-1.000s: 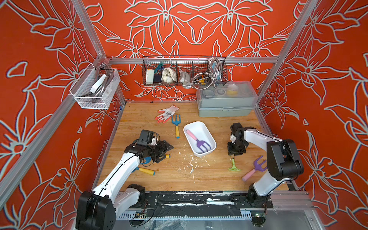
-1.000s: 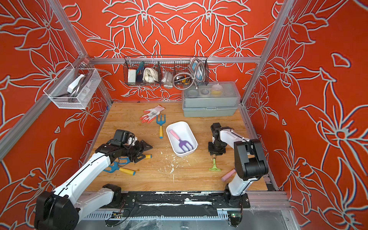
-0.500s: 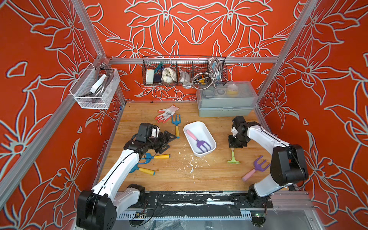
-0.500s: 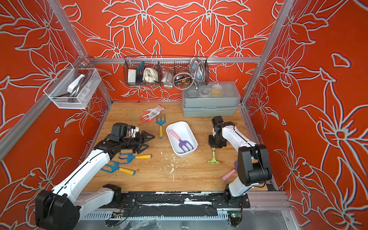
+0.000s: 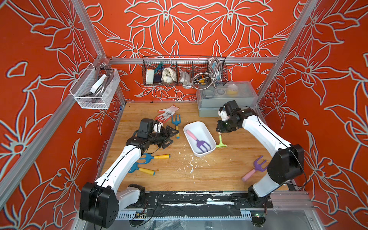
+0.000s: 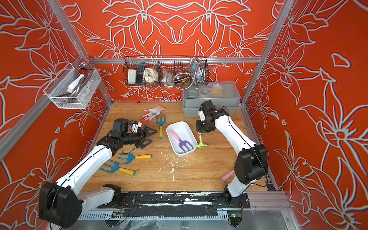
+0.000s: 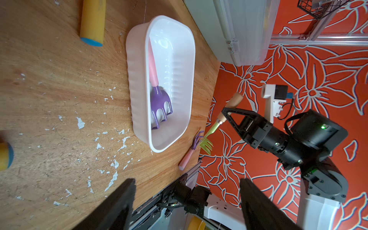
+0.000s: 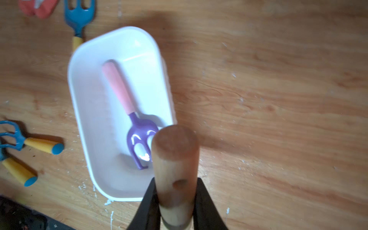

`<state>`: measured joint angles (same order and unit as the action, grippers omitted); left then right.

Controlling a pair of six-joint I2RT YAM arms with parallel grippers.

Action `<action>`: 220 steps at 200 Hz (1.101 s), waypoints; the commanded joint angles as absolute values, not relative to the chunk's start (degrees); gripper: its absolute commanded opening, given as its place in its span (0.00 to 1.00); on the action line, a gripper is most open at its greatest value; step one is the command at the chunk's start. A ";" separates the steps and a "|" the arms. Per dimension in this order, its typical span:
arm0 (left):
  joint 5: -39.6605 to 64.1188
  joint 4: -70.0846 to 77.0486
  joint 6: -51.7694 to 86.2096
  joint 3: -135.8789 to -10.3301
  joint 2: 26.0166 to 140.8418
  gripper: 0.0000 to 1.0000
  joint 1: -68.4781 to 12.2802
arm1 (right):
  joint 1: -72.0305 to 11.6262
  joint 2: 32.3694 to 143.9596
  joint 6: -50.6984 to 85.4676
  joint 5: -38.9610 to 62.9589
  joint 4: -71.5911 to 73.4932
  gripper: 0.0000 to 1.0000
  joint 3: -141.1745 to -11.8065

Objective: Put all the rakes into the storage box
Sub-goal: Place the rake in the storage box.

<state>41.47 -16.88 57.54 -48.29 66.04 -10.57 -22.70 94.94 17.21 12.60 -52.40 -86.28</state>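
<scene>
The right gripper (image 5: 223, 129) pinches the wooden handle of the green rake (image 5: 221, 142), which hangs head-down just beside the white box (image 5: 200, 130), outside its rim. The left gripper (image 5: 174, 137) hovers over the table (image 5: 199, 175) on the box's other side, jaws spread and empty. A purple fork (image 5: 201, 144) lies inside the box.

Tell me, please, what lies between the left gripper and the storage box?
The yellow handle of the blue fork lies between the left gripper and the storage box, in both top views.
</scene>
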 commanded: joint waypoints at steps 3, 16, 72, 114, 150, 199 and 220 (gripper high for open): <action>41.73 -16.78 57.87 -46.31 64.15 0.83 -10.63 | -25.13 99.37 15.86 14.53 -56.26 0.01 -91.40; 41.27 -17.34 58.01 -45.35 63.28 0.83 -10.63 | -26.28 101.60 15.74 14.91 -56.88 0.01 -93.93; 40.59 -19.40 57.87 -41.94 60.95 0.83 -9.55 | -30.92 109.94 14.99 15.20 -59.24 0.01 -103.18; 40.87 -20.55 57.22 -41.76 60.64 0.83 -8.47 | -33.60 115.31 14.33 14.50 -60.53 0.03 -107.94; 40.96 -21.00 56.95 -41.69 60.68 0.83 -7.95 | -34.54 116.80 14.67 14.00 -60.51 0.22 -108.72; 40.96 -20.84 57.06 -41.75 61.26 0.83 -7.73 | -34.54 115.78 13.94 11.33 -60.55 0.43 -108.99; 40.96 -20.84 57.13 -41.88 61.44 0.83 -7.73 | -34.56 114.90 13.54 10.16 -60.56 0.44 -108.64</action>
